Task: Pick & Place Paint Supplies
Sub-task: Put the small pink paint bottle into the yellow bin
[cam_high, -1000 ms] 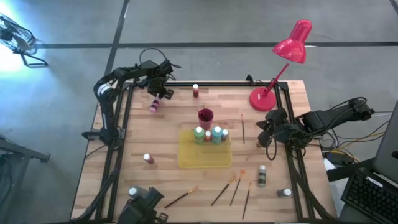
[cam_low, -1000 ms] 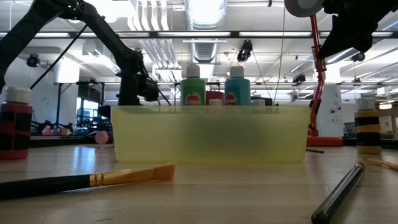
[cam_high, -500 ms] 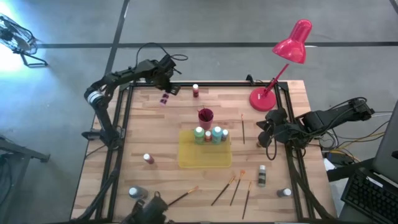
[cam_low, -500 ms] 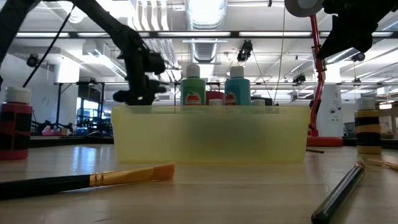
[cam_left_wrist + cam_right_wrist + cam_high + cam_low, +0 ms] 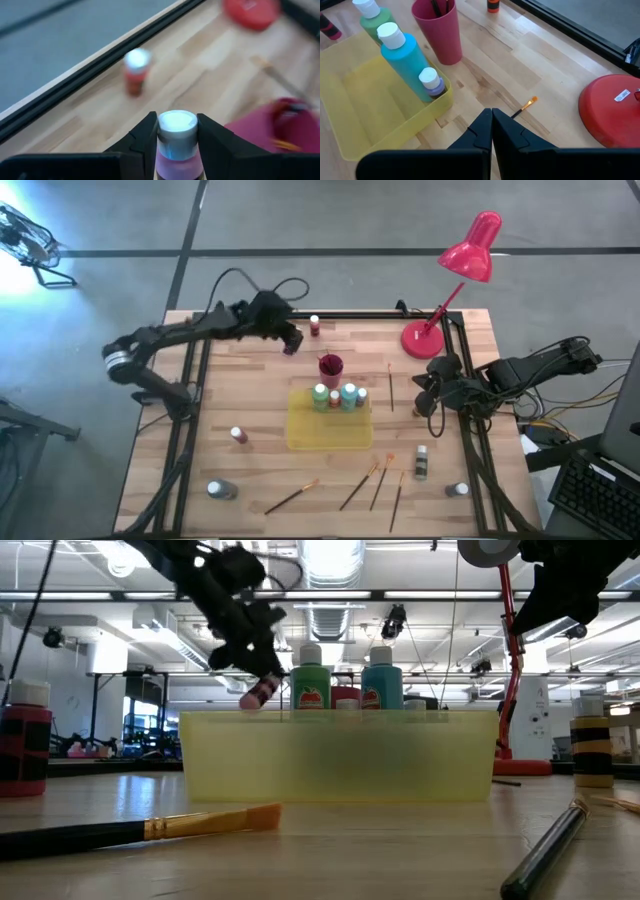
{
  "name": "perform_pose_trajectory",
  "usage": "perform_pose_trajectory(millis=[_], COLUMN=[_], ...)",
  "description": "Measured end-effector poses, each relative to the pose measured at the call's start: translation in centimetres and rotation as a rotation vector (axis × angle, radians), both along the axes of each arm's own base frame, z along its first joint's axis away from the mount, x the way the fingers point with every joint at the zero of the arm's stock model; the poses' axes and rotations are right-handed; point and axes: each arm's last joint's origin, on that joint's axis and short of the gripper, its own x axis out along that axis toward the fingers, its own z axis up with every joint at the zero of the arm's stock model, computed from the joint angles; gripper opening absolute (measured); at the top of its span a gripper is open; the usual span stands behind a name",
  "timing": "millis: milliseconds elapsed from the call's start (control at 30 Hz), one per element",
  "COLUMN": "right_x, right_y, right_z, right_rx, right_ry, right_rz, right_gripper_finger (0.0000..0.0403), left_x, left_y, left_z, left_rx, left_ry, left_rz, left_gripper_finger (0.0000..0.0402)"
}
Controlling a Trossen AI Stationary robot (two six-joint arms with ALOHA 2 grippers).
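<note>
Left gripper (image 5: 291, 343) is up off the table near the far edge, clamped on a small pink bottle (image 5: 175, 145) with a white cap; the left wrist view shows both fingers (image 5: 144, 137) pressed against the bottle's neck. In the low view the pink bottle (image 5: 260, 692) hangs tilted in the air, above and behind the left end of the yellow tray (image 5: 340, 755).

Just beyond it a red bottle (image 5: 314, 326) with a white cap stands by the far rail. Magenta cup (image 5: 330, 366) sits just behind the tray, holding what look like brush handles, though the view is too poor to be sure.

Inside the tray's far end: green bottle (image 5: 320, 395), light blue bottle (image 5: 349, 394), and smaller bottles between and beside them. Rest of the yellow tray (image 5: 330, 435) floor is bare.

Loose on the table: a dark red bottle (image 5: 239, 436) left of the tray, a bottle (image 5: 216, 490) at the near-left corner, a dark-banded bottle (image 5: 422, 461) and another bottle (image 5: 459, 490) at near right. Several brushes (image 5: 373, 483) lie along the near edge; one brush (image 5: 390, 386) lies right of the tray.

Right gripper (image 5: 425, 392) waits at the right edge by the red lamp (image 5: 440, 300), fingers (image 5: 481, 131) pressed together, holding nothing.
</note>
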Motion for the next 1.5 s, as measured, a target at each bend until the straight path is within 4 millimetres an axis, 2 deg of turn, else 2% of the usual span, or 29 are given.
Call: perform_pose_trajectory(millis=[267, 533, 833, 1167, 1300, 1500], right_x=[0.0, 0.0, 0.0, 0.0, 0.0, 0.0], right_y=[0.0, 0.0, 0.0, 0.0, 0.0, 0.0], right_z=[0.0, 0.0, 0.0, 0.0, 0.0, 0.0], right_rx=[0.0, 0.0, 0.0, 0.0, 0.0, 0.0], right_ry=[0.0, 0.0, 0.0, 0.0, 0.0, 0.0], right_rz=[0.0, 0.0, 0.0, 0.0, 0.0, 0.0], right_gripper_finger=[0.0008, 0.0008, 0.0008, 0.0008, 0.0008, 0.0008], left_x=[-1.6, -4.1, -5.2, -4.2, -3.5, -2.3], left_y=[-6.7, -11.6, -14.3, -16.9, -17.3, -17.3], left_z=[-0.2, -3.0, -5.6, -6.5, -7.6, -9.1], left_rx=[0.178, 0.38, 0.443, 0.524, 0.547, 0.6], left_ry=[-0.363, -0.585, -0.685, -0.639, -0.587, -0.599], left_rz=[-0.15, -0.288, -0.385, -0.544, -0.516, -0.471], left_gripper_finger=[0.0114, 0.0114, 0.0114, 0.0114, 0.0114, 0.0114])
